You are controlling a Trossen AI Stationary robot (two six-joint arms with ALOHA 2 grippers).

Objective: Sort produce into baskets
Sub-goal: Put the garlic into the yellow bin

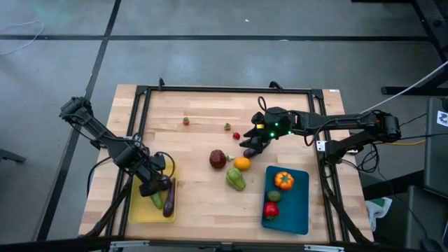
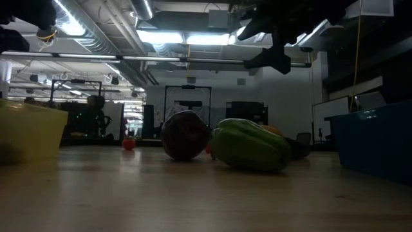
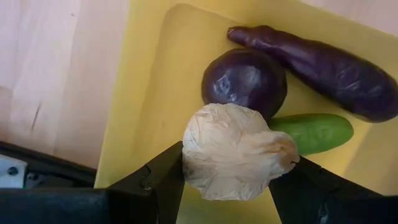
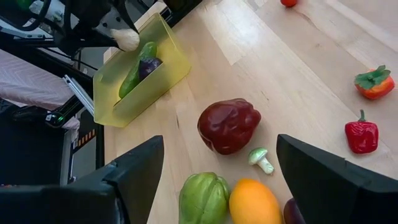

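My left gripper [image 1: 149, 185] hangs fingers-down over the yellow basket [image 1: 143, 210], shut on a cream, papery bulb [image 3: 233, 152]. In the basket lie a long purple eggplant [image 3: 323, 65], a round dark purple piece [image 3: 245, 81] and a green cucumber [image 3: 314, 132]. My right gripper [image 1: 250, 145] stands open above the table's middle with nothing between its fingers. Near it on the wood lie a dark red piece [image 4: 228, 124], a green pepper [image 4: 204, 198], an orange [image 4: 254, 202] and a small mushroom [image 4: 260, 158]. The blue basket [image 1: 295, 210] holds an orange pepper [image 1: 283, 180], a green piece [image 1: 274, 196] and a red pepper [image 1: 271, 209]. My left gripper pinches the cream bulb between its two fingers, one on each of two opposite sides [image 3: 191, 163]. The fingers come from above, pointing down. The bulb is lifted clear, above the produce in the yellow basket.
Small pieces lie toward the far side: a red pepper [image 4: 362, 134], an orange-red piece with a green top [image 4: 373, 82] and a small red one [image 1: 186, 120]. A dark purple piece [image 1: 248, 152] lies just under my right gripper. Bare wood stretches between the two baskets at the near edge.
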